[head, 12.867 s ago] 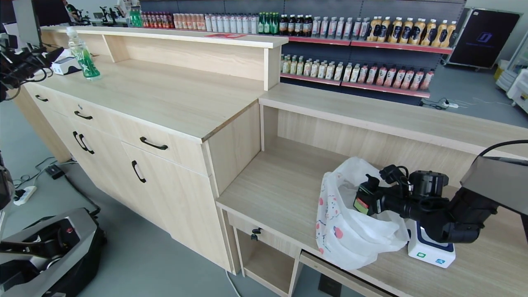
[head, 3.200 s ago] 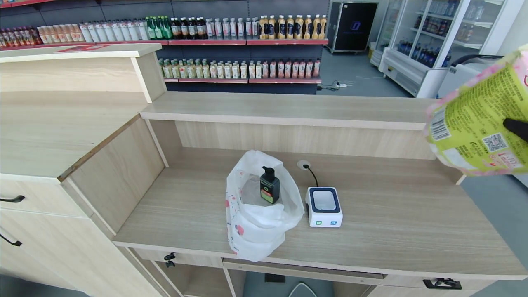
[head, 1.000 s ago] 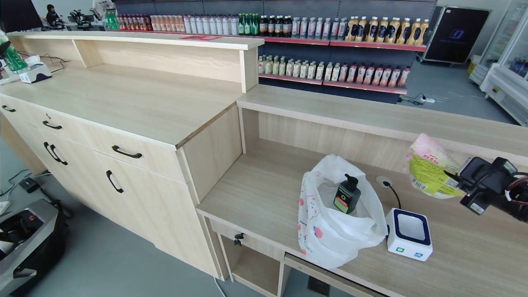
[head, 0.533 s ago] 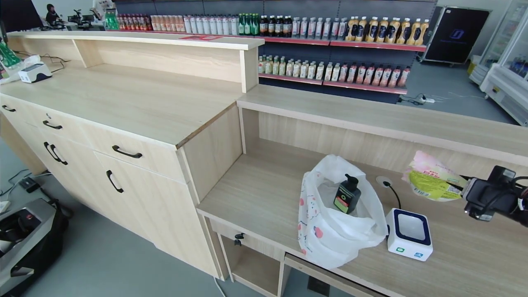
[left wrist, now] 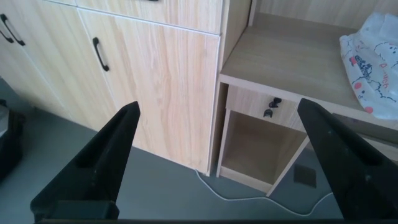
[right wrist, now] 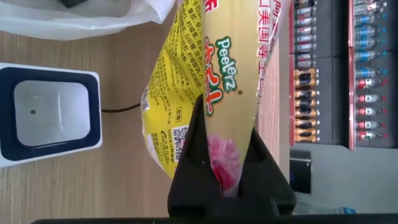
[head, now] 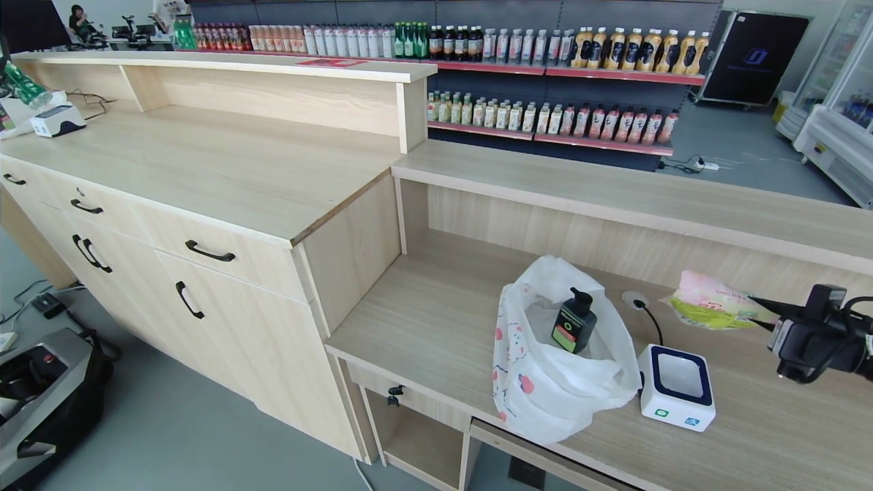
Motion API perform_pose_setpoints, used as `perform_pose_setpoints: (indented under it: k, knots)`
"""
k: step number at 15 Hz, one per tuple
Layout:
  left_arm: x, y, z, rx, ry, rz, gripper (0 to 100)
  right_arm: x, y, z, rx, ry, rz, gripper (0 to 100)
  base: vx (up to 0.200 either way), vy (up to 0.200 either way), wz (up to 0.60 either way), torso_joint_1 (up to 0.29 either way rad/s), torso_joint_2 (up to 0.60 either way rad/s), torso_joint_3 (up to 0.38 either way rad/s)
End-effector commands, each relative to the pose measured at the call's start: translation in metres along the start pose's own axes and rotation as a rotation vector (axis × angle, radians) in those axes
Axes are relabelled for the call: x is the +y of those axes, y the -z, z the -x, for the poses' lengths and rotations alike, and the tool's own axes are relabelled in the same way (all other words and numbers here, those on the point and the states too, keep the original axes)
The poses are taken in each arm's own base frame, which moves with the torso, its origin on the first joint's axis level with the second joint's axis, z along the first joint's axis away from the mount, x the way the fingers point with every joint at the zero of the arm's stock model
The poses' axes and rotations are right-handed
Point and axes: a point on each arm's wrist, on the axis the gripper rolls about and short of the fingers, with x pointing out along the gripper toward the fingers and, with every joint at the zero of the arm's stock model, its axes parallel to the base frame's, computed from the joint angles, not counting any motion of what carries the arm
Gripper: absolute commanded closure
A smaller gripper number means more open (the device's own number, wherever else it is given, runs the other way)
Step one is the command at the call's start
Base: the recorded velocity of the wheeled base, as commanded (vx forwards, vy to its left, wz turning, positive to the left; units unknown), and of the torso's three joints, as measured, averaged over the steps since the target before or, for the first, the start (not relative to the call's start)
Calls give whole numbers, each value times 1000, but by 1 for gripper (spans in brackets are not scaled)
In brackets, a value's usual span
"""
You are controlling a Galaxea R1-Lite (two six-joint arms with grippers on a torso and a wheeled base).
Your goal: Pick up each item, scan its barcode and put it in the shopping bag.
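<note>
At the frame's right, the right pincer (head: 762, 311) is gripping the snack packet (head: 709, 308), its long axis pointing left, the scanner (head: 676, 387) lying lower left

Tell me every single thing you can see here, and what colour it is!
shopping bag: one, white with pink and red prints, open on the lower counter.
pump bottle: one, black with a green and red label, upright inside the shopping bag.
scanner: one, white with a dark blue rim, on the lower counter beside the bag.
cable: one, black, running from a hole in the counter to the scanner.
snack packet: one, yellow-green and pink, behind the scanner.
drink bottles: many, mixed colours, on the far shelves.
cupboard handles: several, black, on the wooden doors.
left gripper: black, open, raised in front of the cupboard doors.
right gripper: black, shut on the snack packet.
</note>
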Motion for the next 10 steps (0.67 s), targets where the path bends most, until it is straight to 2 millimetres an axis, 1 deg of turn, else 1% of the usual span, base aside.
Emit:
perform_pose_setpoints:
  k: [1, 5, 8, 10]
  knots:
    - [0, 0, 0, 1, 0, 0, 0, 3, 1, -2, -15, -9, 3, 100, 0, 0, 0, 0, 0, 0]
    - [0, 0, 0, 1, 0, -1, 0, 12, 2, -3, -75, -55, 35, 100, 0, 0, 0, 0, 0, 0]
    - [0, 0, 0, 1, 0, 0, 0, 18, 7, -1, -71, -79, 52, 100, 0, 0, 0, 0, 0, 0]
    - [0, 0, 0, 1, 0, 0, 0, 17, 13, 3, -49, -73, 73, 100, 0, 0, 0, 0, 0, 0]
